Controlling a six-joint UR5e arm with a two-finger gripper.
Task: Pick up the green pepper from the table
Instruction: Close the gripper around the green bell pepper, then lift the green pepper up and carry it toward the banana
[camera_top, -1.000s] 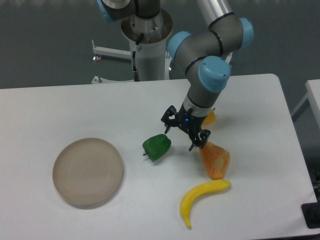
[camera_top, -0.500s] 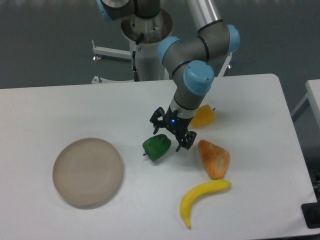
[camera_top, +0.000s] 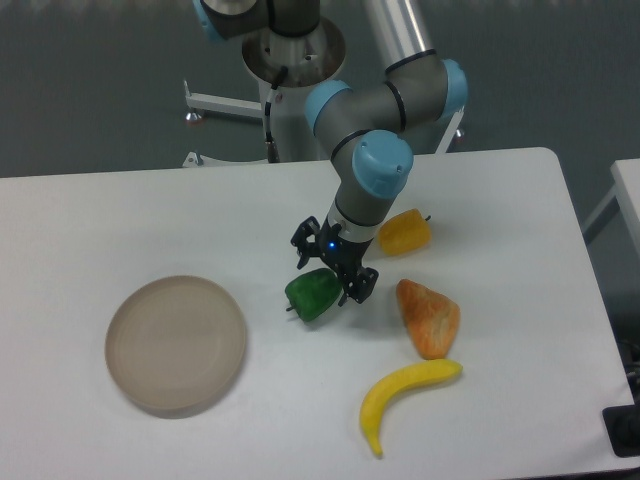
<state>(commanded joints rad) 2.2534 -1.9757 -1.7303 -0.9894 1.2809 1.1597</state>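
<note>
- Your gripper is spread wide, just over the pepper's upper right edge — nothing held.
- The pepper lies on the table — glossy, dark green.

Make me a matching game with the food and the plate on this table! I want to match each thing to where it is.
Things:
1. green pepper
2. banana
3. yellow pepper
4. plate

Places:
A. nearest the front edge of the table
B. far left, alone
C. right at the open gripper
D. behind the orange wedge

Pairs: 1-C, 2-A, 3-D, 4-B
</note>
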